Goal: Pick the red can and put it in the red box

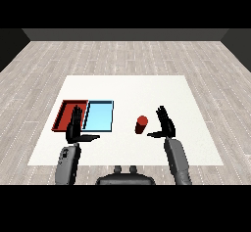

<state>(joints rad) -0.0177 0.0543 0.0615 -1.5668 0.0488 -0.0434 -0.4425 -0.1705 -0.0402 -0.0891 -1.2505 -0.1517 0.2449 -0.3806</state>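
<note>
White bench [127, 86] before me: red can [141, 124] stands right of blue tray [99, 116], unheld. My right hand [165, 123] waits beside it, fingers wide; next I close round it. Left hand [75, 127] open over red tray [66, 113].

My left hand [74, 127] is covering part of the red tray [63, 112]'s near right corner; both my forearms are running off the bottom edge.
</note>
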